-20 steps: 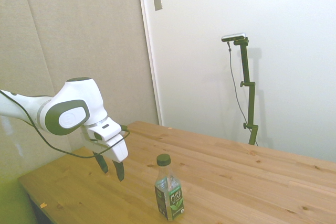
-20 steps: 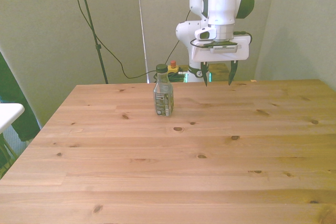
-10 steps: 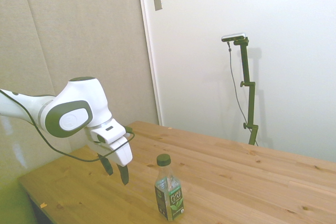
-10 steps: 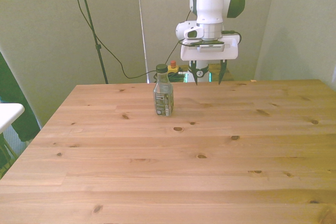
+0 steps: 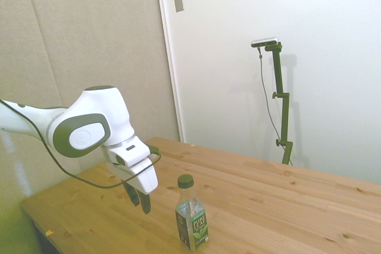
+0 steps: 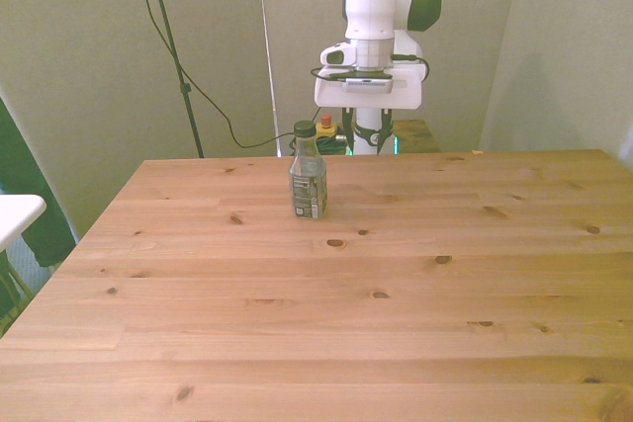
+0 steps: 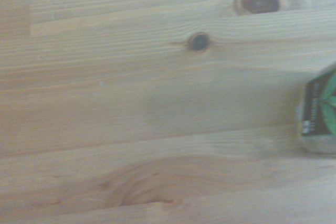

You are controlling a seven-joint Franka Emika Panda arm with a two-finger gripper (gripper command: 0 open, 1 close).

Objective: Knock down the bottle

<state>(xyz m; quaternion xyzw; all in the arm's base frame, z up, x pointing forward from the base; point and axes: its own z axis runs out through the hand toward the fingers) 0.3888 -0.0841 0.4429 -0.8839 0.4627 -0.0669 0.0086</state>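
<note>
Your gripper hangs above the wooden table with nothing in it, its two dark fingers pointing down and spread apart, as the front view shows, where one finger sits on each side of the white hand. From the gripper, in the side view, the green-capped drink bottle stands at about four o'clock, near the fingers but apart from them; in the front view that bottle lies at about eight o'clock from the gripper, upright on its base near the table's far edge. You can see its dark green screw cap on top and the dark green label with white text and leaves around the clear body. The wrist camera catches only a corner of the bottle at the frame's edge, blurred, probably the lower label, on the bare planks with their dark knots.
</note>
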